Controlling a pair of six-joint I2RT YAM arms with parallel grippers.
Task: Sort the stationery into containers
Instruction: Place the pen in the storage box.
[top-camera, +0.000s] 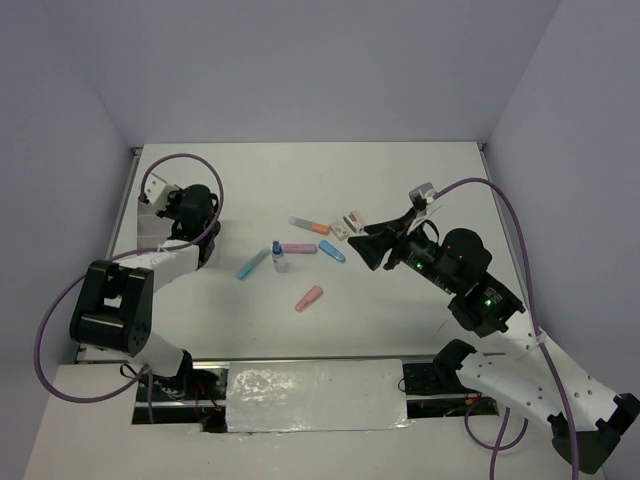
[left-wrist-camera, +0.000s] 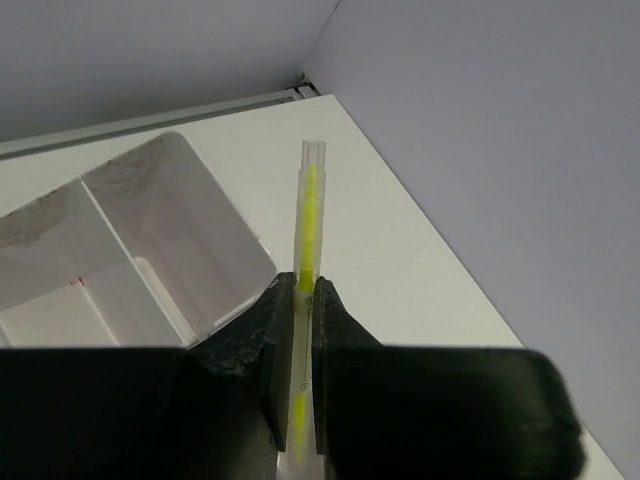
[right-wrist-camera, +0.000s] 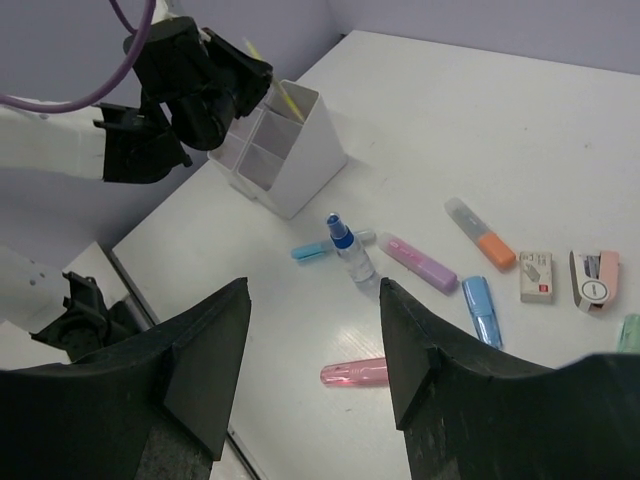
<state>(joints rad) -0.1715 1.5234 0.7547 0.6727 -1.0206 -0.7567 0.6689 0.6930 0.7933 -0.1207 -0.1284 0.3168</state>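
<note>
**Held.** My left pincer (left-wrist-camera: 298, 290) is closed narrow on one yellow pen (left-wrist-camera: 310, 200). The pen's clear end pokes out past the fingertips, just beside the outer wall of the organizer (left-wrist-camera: 170, 220). I cannot tell whether it is over a compartment yet.

**Idle.** My right pincer (right-wrist-camera: 312, 290) stands wide and carries nothing. It hovers above the loose stock.

**On the bench (right-wrist-camera: 520, 120), unsorted.**
- blue-capped bottle (right-wrist-camera: 350, 250), upright
- light-blue marker (right-wrist-camera: 308, 251), just behind the bottle
- purple marker (right-wrist-camera: 418, 263)
- orange-tipped marker (right-wrist-camera: 480, 235)
- blue marker (right-wrist-camera: 482, 310)
- pink marker (right-wrist-camera: 355, 374)
- eraser (right-wrist-camera: 536, 277)
- pink-and-white clip-like piece (right-wrist-camera: 595, 280)
- green item (right-wrist-camera: 630, 330), cut off by the frame edge

**Progress, my estimate.** Early. The compartments I can see into look bare, nearly all the stock lies well apart from the organizer, and the pen is the first piece near delivery.

**View notes.**
- The left wrist view gives the closest look at the grip on the pen and the compartment interiors.
- The right wrist view alone shows the organizer standing whole, plus the green item.
- The overhead view lays out the spread of markers, but my left arm (top-camera: 175, 255) covers the organizer there.
</note>
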